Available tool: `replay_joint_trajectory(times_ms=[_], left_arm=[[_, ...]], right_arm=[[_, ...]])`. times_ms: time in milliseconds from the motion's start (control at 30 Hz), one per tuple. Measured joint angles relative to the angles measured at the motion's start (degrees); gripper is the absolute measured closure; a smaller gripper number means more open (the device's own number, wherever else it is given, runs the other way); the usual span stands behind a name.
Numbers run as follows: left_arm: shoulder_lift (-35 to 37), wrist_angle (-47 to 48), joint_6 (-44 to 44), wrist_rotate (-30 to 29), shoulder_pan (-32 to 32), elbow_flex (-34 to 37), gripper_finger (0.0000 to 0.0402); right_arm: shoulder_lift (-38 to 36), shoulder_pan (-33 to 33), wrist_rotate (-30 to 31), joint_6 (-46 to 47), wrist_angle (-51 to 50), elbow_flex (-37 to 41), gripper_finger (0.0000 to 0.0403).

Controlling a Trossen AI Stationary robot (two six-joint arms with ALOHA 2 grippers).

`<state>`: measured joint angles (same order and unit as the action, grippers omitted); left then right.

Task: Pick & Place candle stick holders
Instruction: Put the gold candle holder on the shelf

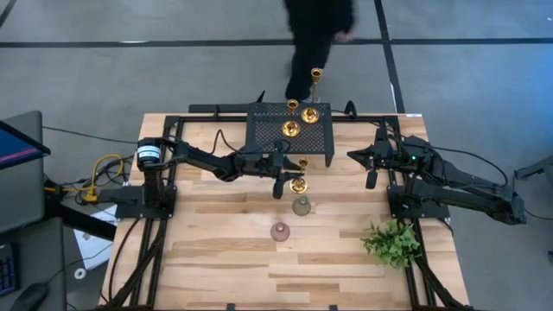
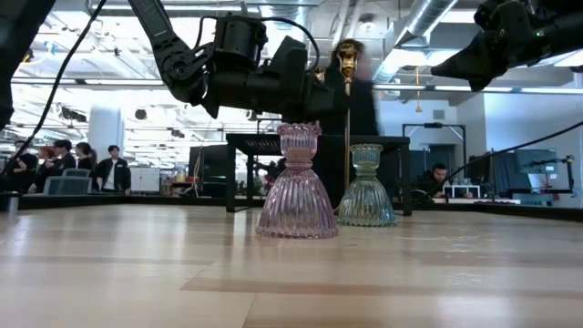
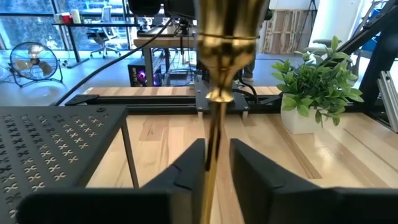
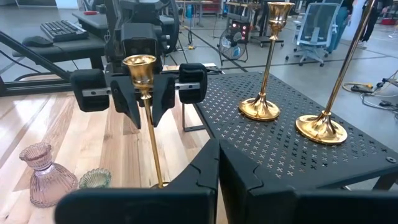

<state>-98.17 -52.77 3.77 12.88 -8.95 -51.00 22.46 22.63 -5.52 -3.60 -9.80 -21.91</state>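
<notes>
My left gripper (image 1: pixel 289 175) is open. Its two fingers stand on either side of the thin stem of a gold candlestick (image 1: pixel 300 180), which stands upright just in front of the black rack (image 1: pixel 259 138). The stem (image 3: pixel 212 155) runs up between the fingers, and this also shows in the right wrist view (image 4: pixel 148 118). Two more gold candlesticks (image 4: pixel 260 107) (image 4: pixel 320 127) stand by their round bases on the rack. The grey-green holder (image 1: pixel 301 206) and the pink holder (image 1: pixel 280 231) stand on the table nearer the front. My right gripper (image 4: pixel 219 149) is shut and empty by the rack's right end. My left gripper comes level from the table's left, with its fingers across the upright stem just below the cup. One finger (image 3: pixel 189 165) lies close against the stem and the other (image 3: pixel 249 168) stands a little off it. I cannot tell whether either touches. The candlestick's base shows in the high view.
A leafy green plant (image 1: pixel 393 242) stands at the table's front right. A person in dark clothes (image 1: pixel 320 34) stands just beyond the far edge, behind the rack. Bare wooden table (image 1: pixel 216 259) lies toward the front left.
</notes>
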Motion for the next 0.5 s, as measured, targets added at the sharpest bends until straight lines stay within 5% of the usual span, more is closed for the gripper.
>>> replay_joint_trajectory(times_ms=[267,500], left_arm=[[0.71,1.63,-0.13,-0.02,0.00,0.06,0.0387],[10.25,20.73,1.77,-6.13,0.04,0.09,0.0389]], right_arm=[[0.01,0.02,0.00,-0.01,0.00,0.00,0.0403],[0.02,0.02,0.00,-0.01,-0.02,0.00,0.0403]])
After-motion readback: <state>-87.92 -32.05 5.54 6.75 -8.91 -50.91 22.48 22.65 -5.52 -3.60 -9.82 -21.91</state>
